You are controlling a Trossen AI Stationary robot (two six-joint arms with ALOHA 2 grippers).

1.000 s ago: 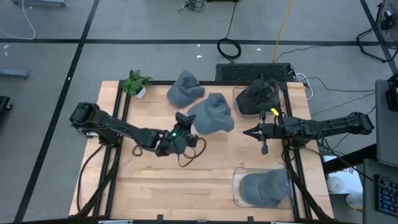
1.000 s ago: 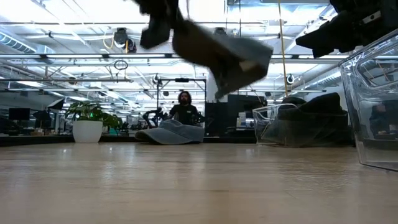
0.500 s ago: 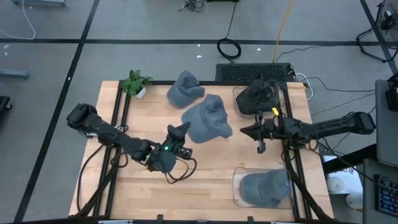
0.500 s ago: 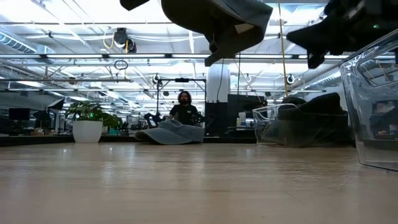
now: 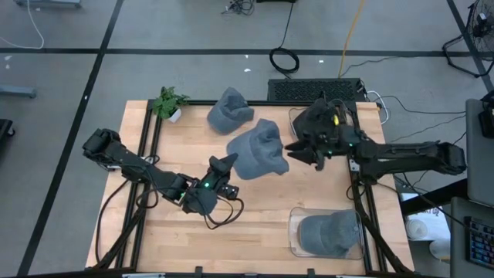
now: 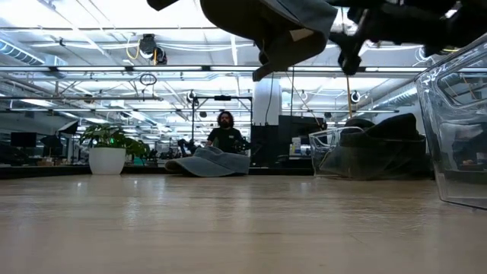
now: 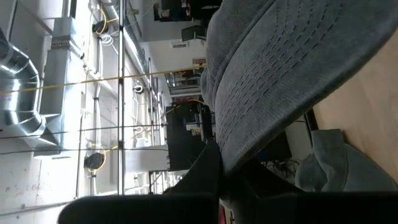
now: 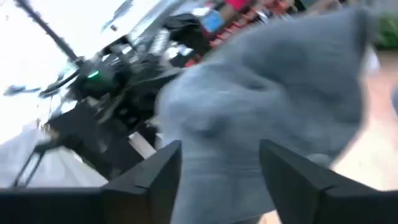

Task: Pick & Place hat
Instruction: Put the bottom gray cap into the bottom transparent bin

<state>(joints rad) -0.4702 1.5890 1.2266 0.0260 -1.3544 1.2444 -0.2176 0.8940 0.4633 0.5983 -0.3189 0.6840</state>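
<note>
1. The left claw grips the brim of a grey hat, held up off the bench near its middle; the crown hangs on the claw's far right side.
2. The right claw is about half open just beside the hat's right edge; whether it touches the hat I cannot tell.
3. Hats: four; one held, one loose at the back, one dark in the rear bin, one grey in the front bin.
4. Bins: two; plant: one.
</note>
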